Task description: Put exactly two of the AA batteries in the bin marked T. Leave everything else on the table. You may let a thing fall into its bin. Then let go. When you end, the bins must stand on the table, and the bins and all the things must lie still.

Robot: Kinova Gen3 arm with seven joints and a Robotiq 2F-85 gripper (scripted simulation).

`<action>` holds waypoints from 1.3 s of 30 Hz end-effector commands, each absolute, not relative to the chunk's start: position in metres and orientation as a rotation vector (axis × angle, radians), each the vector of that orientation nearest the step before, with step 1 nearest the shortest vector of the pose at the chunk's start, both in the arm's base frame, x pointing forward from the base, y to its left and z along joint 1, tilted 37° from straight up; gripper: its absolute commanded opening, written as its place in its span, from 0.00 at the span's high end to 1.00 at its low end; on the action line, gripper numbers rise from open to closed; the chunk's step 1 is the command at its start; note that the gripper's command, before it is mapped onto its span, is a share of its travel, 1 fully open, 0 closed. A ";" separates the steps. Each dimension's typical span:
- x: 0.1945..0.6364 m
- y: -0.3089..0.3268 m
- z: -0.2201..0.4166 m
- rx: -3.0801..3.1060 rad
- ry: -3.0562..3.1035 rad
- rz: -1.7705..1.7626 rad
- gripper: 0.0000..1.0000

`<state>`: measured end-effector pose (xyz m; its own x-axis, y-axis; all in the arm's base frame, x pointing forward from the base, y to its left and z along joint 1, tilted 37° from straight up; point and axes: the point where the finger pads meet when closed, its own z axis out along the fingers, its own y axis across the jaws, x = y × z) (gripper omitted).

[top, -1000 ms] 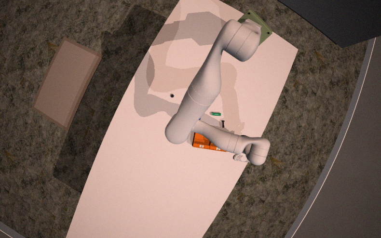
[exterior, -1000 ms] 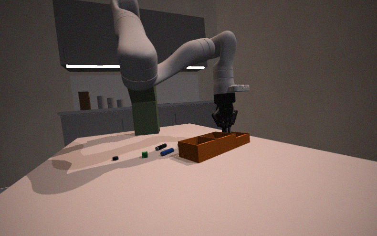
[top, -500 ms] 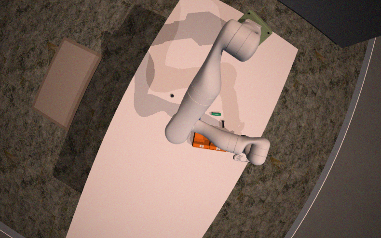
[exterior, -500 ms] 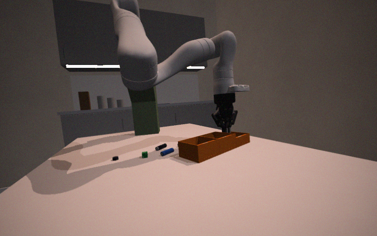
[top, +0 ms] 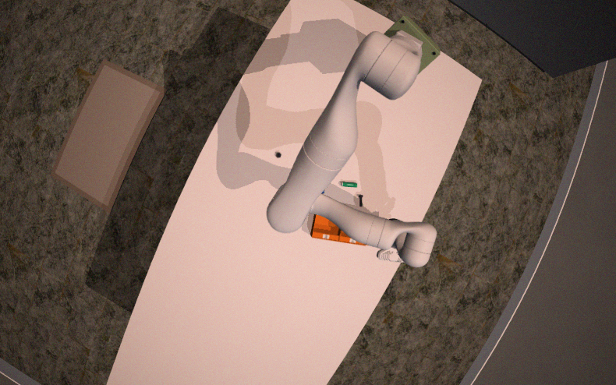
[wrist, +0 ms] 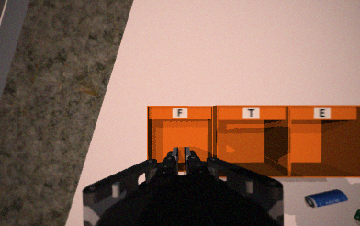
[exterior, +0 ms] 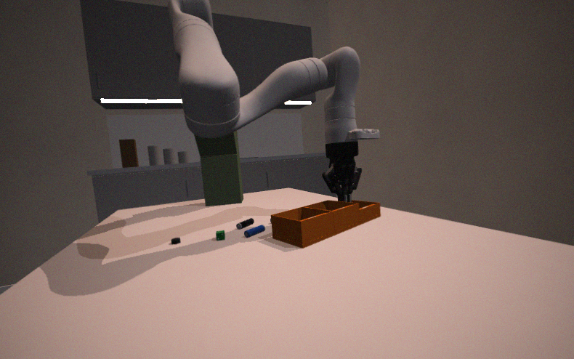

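Status: nothing delivered yet, as far as we can see.

- Hand [wrist: 181, 153] is narrow, fingers almost together, nothing between them. It points straight down, low over the near wall of the orange tray [wrist: 275, 113], on the F slot [wrist: 185, 135]. That is the end slot, not the one we need.
- T bin [wrist: 239, 138] is the middle slot and the E slot [wrist: 303, 138] is at the other end. All three show only bare floor and shadow. We see no battery in any of them.
- The tray stands flat on the bench [exterior: 381, 275], close to the long edge that runs out from the corner with the arm's green base [top: 401, 25].
- The loose parts all lie on the bench, on the tray's side towards the base corner:
  - a blue battery [wrist: 327, 198] just beside the tray
  - a dark battery [exterior: 244, 223] next to it
  - a small green piece [exterior: 219, 235] further along
  - a small black piece [exterior: 175, 240] well apart from the rest
- We can't tell from here which of these are AA.

Still to do, in our judgement: open the hand, go to the batteries, carry two into T one at a time, then release and back off. That is the whole job.
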<state>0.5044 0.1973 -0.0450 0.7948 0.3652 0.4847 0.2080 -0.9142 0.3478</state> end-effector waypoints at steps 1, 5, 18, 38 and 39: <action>0.504 0.198 -0.044 2.708 0.443 0.815 0.91; 0.504 0.198 -0.044 2.708 0.443 0.815 0.91; 0.499 0.199 -0.037 2.708 0.443 0.815 0.91; 0.479 0.205 -0.009 2.708 0.443 0.815 0.91; 0.477 0.206 -0.006 2.708 0.443 0.815 0.91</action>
<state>0.4802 0.2006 -0.0145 0.8025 0.3572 0.4779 0.2001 -0.9157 0.3486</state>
